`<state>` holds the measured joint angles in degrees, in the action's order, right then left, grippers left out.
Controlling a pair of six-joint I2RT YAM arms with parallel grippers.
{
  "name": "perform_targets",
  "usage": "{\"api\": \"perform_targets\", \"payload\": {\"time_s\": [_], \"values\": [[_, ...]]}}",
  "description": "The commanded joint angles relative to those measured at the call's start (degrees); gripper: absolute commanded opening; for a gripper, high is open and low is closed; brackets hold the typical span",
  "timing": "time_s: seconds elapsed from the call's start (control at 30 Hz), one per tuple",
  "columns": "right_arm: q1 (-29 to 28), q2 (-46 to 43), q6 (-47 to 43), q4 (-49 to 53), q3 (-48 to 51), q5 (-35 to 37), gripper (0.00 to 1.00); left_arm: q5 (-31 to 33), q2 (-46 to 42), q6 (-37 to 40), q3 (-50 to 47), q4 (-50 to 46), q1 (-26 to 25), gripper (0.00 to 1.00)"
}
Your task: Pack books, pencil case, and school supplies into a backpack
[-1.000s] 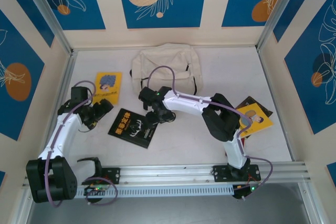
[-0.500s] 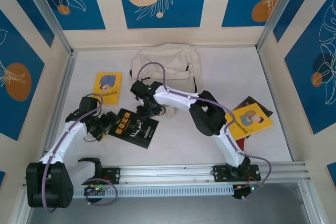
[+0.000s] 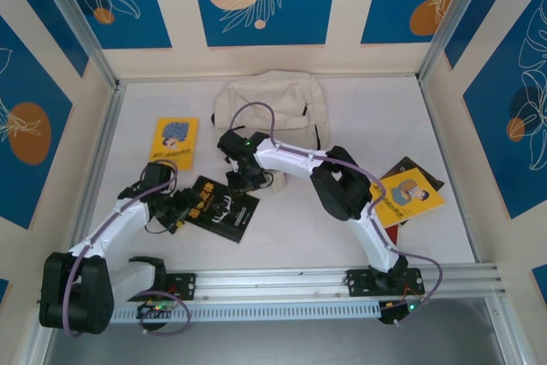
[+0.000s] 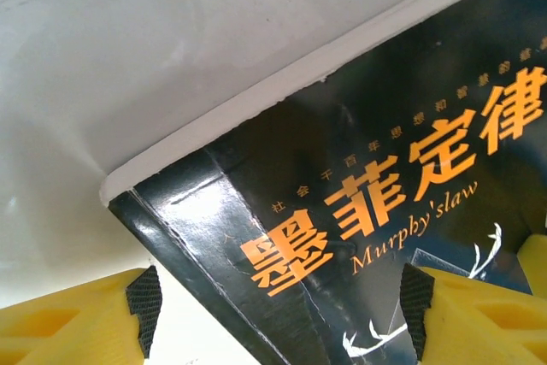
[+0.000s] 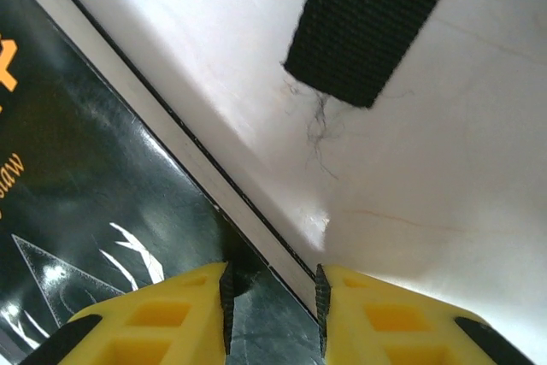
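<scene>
A black book (image 3: 219, 209) with orange print lies flat on the white table, in front of the cream backpack (image 3: 269, 104). My left gripper (image 3: 181, 207) is open at its left corner. In the left wrist view, that corner of the book (image 4: 342, 211) sits ahead of the left pad of this gripper (image 4: 280, 314). My right gripper (image 3: 244, 181) is at the book's far right edge. In the right wrist view, its jaws (image 5: 272, 305) are narrowed onto that edge (image 5: 128, 177), with the right pad by it and the left pad over the cover.
A yellow book (image 3: 175, 143) lies at the left, beyond the left arm. Another yellow book (image 3: 412, 197) rests on a black one (image 3: 408, 165) at the right. A dark backpack strap end (image 5: 376, 23) lies on the table just beyond the right gripper.
The left gripper moved right and toward the near edge, onto the black book's corner, and narrowed a little. The right gripper shifted left to the book's far edge and closed partway.
</scene>
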<state>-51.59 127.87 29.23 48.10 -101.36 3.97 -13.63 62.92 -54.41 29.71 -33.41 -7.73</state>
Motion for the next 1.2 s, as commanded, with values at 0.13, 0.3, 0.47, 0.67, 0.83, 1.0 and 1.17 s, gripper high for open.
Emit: {"api": "perform_targets", "payload": {"time_s": [0.13,0.3,0.47,0.67,0.83,1.0,1.17], "values": [[0.5,-6.0,4.2,1.0,12.3,-3.5,0.31,-4.6,5.5,2.4,2.0,6.1,-0.7,0.74],[0.3,-9.9,4.9,-3.5,18.1,-10.1,0.31,-9.7,11.5,4.5,5.3,11.2,-0.7,0.64],[1.8,-11.6,6.1,-9.4,21.4,-18.0,0.31,-16.8,16.4,5.4,7.5,17.3,-0.7,0.54],[3.4,-13.4,7.0,-7.8,20.1,-9.9,0.37,-11.0,15.7,10.3,11.1,8.3,-0.7,0.57],[3.5,-11.9,6.6,-6.5,17.2,-6.3,0.42,-10.4,13.5,10.7,9.2,4.9,-0.7,0.62],[3.5,-9.9,7.2,-6.4,15.9,-5.9,0.39,-12.4,12.0,11.0,7.2,3.4,-1.4,0.63],[3.5,-8.7,7.3,-6.5,15.6,-6.3,0.34,-12.8,11.9,11.7,6.8,2.2,-3.7,0.63]]}}
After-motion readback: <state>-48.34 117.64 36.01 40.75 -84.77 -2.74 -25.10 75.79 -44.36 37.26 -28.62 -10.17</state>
